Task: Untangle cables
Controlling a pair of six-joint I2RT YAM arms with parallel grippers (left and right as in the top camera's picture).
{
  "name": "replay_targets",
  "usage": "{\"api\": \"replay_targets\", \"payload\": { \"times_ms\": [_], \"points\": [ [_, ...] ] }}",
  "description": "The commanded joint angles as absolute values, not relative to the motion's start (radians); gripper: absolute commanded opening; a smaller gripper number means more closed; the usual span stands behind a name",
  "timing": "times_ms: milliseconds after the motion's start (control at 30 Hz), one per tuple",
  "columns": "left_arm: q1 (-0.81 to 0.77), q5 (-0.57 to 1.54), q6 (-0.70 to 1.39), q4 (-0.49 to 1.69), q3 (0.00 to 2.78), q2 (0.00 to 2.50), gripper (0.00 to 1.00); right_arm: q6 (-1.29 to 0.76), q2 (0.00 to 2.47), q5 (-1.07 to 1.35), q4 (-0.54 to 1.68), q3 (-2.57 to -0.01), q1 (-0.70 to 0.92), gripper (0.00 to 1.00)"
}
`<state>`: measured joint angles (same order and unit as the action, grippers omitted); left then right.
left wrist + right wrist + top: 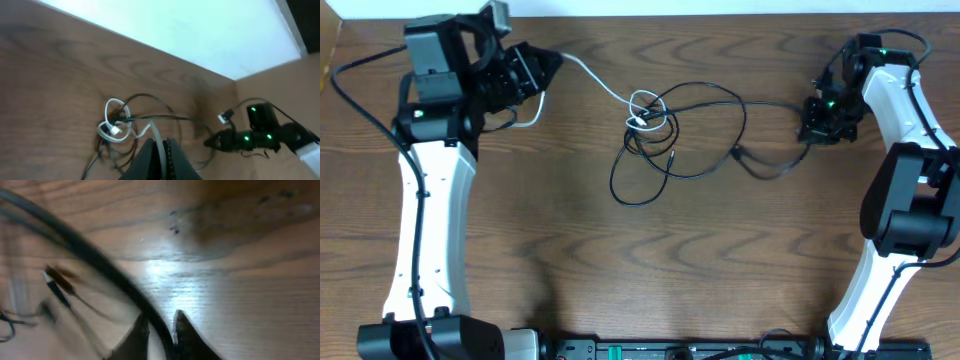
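**Both ends pinched, knot between them**

The white cable (595,78) and the black cable (710,95) meet in a knot (648,112) mid-table, a little toward the far edge. There the white one coils in small loops, with black loops threaded through and trailing toward the near side. From the knot the white cable runs out to my left claw (542,68), and the black one runs the other way to my right claw (812,122).

The risk I see is in pulling straight apart. The white coils sit inside the black loops, so tension from both sides could cinch the knot instead of opening it. A small plug end could also snag in a loop. And either thin cord could slide out of my grip if it catches.

My left claw is nearly closed, its fingers pinching the white cable high above the table (720,260). My right claw is narrowed likewise, with the black cable passing between its fingers, low over the wood.
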<state>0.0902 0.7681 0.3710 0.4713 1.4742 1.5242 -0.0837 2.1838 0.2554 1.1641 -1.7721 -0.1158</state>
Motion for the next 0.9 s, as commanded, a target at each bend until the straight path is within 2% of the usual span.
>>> {"api": "replay_targets", "payload": {
  "times_ms": [0, 100, 200, 633, 867],
  "points": [
    [0.058, 0.876, 0.363, 0.412, 1.478, 1.499, 0.08, -0.062, 2.194, 0.268, 1.168, -1.776, -0.114, 0.38],
    [0.023, 0.938, 0.429, 0.327, 1.478, 1.492, 0.07, -0.044, 2.194, 0.269, 1.171, -1.776, -0.114, 0.59],
    [-0.011, 0.967, 0.496, 0.233, 1.478, 1.472, 0.07, -0.005, 2.194, 0.301, 1.175, -1.776, -0.113, 0.68],
    [-0.086, 0.921, 0.756, -0.213, 1.478, 1.348, 0.07, 0.239, 1.998, 0.76, 1.134, -1.794, -0.088, 0.73],
    [-0.104, 0.846, 0.877, -0.317, 1.478, 1.341, 0.07, 0.248, 1.918, 0.803, 1.086, -1.794, 0.009, 0.75]
  ]
}}
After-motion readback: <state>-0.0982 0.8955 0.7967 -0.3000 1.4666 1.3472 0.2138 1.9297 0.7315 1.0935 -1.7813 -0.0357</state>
